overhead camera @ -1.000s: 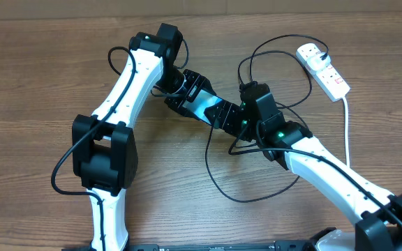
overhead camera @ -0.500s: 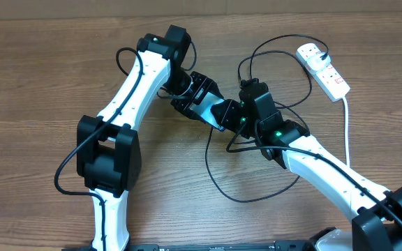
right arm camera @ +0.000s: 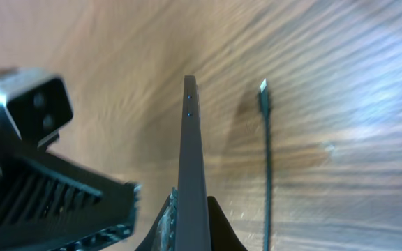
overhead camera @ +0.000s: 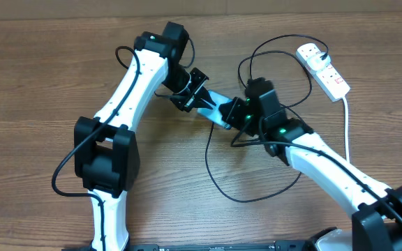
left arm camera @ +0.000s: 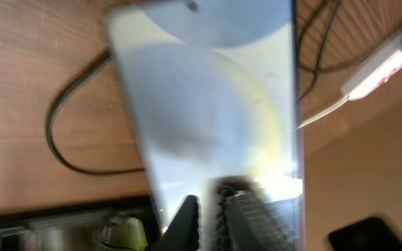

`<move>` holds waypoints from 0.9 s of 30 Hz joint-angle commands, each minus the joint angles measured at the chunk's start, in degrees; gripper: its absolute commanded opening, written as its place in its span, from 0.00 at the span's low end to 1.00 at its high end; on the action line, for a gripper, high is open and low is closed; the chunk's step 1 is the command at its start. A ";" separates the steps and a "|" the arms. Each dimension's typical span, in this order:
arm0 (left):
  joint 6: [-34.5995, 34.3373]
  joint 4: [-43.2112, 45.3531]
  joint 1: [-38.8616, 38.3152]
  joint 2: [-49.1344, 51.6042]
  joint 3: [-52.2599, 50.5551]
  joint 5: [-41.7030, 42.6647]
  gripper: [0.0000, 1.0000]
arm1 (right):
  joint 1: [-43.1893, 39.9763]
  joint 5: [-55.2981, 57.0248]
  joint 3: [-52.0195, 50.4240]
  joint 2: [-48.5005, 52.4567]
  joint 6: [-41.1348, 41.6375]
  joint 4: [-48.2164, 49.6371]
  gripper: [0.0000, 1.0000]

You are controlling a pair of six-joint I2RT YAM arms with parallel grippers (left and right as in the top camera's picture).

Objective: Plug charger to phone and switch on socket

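Observation:
The phone (overhead camera: 215, 106) hangs above the table between the two arms. My right gripper (overhead camera: 233, 111) is shut on it. In the right wrist view the phone (right arm camera: 190, 139) stands edge-on, clamped in the right gripper (right arm camera: 192, 201). Its pale screen (left arm camera: 208, 104) fills the left wrist view, blurred. My left gripper (overhead camera: 198, 96) is at the phone's other end, and its tips (left arm camera: 211, 219) are shut in front of the screen. The charger (overhead camera: 222, 183) loops black over the wood, its connector tip (right arm camera: 263, 87) lying beside the phone. The socket (overhead camera: 324, 70) lies at the back right.
The socket's thick white lead (overhead camera: 347, 132) runs down the right side. In the left wrist view the socket (left arm camera: 382, 66) shows at the upper right and a loop of black cable (left arm camera: 68, 139) at the left. The left arm's gripper body (right arm camera: 33, 160) is close beside the phone.
Both grippers have closed, the right one on the phone. The phone and both grippers have shifted slightly toward the back right. The left wrist has turned.

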 commanded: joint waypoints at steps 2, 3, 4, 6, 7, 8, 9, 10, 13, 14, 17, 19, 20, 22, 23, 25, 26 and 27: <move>23.87 0.24 4.57 -2.03 0.98 8.22 0.34 | -4.13 3.98 1.44 -7.23 4.20 0.48 0.04; 26.77 0.26 5.49 -2.03 0.98 11.13 0.38 | -4.48 4.72 1.44 -7.87 5.97 0.59 0.04; 28.57 0.46 6.08 -2.03 0.98 13.27 0.42 | -4.55 5.66 1.44 -8.44 8.20 0.81 0.04; 31.28 0.68 6.91 -2.03 0.98 16.00 0.45 | -4.52 6.80 1.44 -8.98 11.43 1.44 0.04; 32.68 0.70 7.32 -2.03 0.98 17.07 0.47 | -4.42 6.86 1.44 -9.07 13.33 2.34 0.04; 33.38 0.66 7.56 -2.03 0.98 17.42 0.47 | -4.39 6.86 1.44 -9.07 15.98 3.15 0.04; 33.38 0.70 7.58 -2.03 0.98 17.42 0.47 | -4.37 6.93 1.44 -9.07 17.68 3.67 0.04; 33.35 1.18 7.58 -2.03 0.98 17.55 0.47 | -4.31 7.32 1.44 -9.07 21.07 4.07 0.04; 33.29 5.31 7.26 -2.03 0.98 21.64 0.46 | -3.69 9.09 1.44 -8.85 30.23 6.49 0.04; 33.05 6.54 7.26 -2.03 0.98 22.93 0.45 | -3.30 10.27 1.44 -8.85 31.85 7.08 0.04; 30.91 8.92 7.28 -2.03 0.98 23.63 0.45 | -2.40 12.46 1.44 -8.83 34.25 8.87 0.04; 28.30 11.02 7.21 -2.03 0.98 23.41 0.44 | -1.73 12.81 1.44 -8.81 36.52 10.12 0.04; 26.93 12.11 7.17 -2.03 0.98 23.41 0.43 | -1.44 12.81 1.44 -8.72 37.53 10.12 0.04; 23.08 16.35 6.60 -2.03 0.98 23.30 0.43 | -0.59 12.76 1.44 -8.15 38.66 10.97 0.04; 20.94 19.15 5.88 -2.03 0.96 22.93 0.43 | 0.17 12.79 1.44 -7.69 39.34 12.31 0.04; 18.75 21.35 4.94 -2.03 0.98 21.59 0.43 | 0.83 12.76 1.44 -7.26 39.52 13.99 0.04; 17.59 22.25 4.48 -2.01 0.96 20.74 0.43 | 1.49 12.79 1.44 -6.97 39.54 15.39 0.04; 15.82 23.10 4.02 -2.01 0.96 20.13 0.43 | 2.14 12.79 1.44 -6.75 39.56 16.33 0.04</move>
